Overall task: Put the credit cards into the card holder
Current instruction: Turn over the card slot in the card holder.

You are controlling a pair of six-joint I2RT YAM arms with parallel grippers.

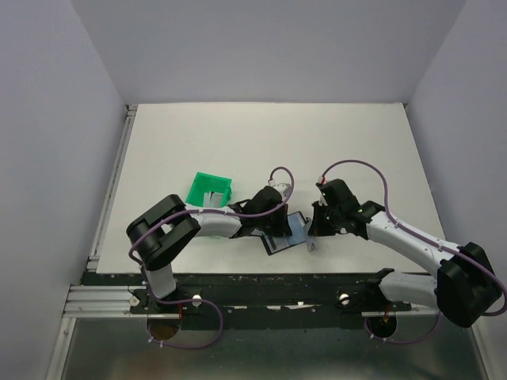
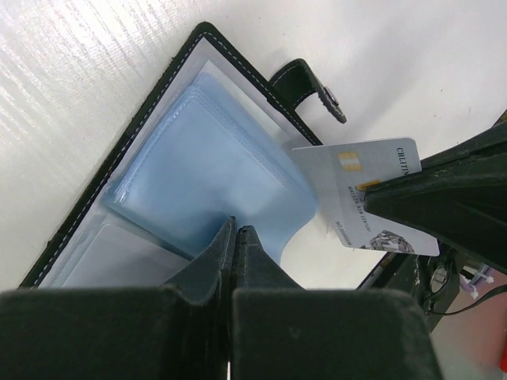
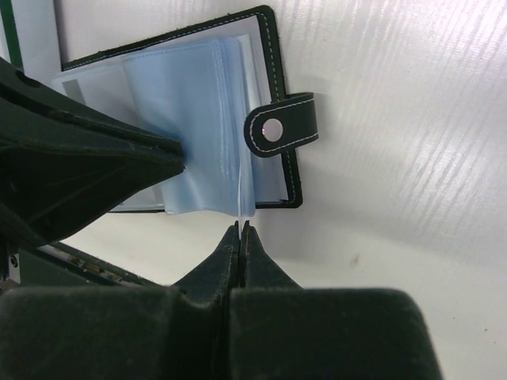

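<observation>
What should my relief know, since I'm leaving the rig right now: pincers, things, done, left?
Left pincer: shut, pinching a blue sleeve of the open card holder, which lies on the table.
Right pincer: shut on one credit card, its edge at the sleeves.
Done: no card visibly seated in a sleeve.
Left: slide this card in. Something pale in the green bin may be more cards, unclear.
</observation>
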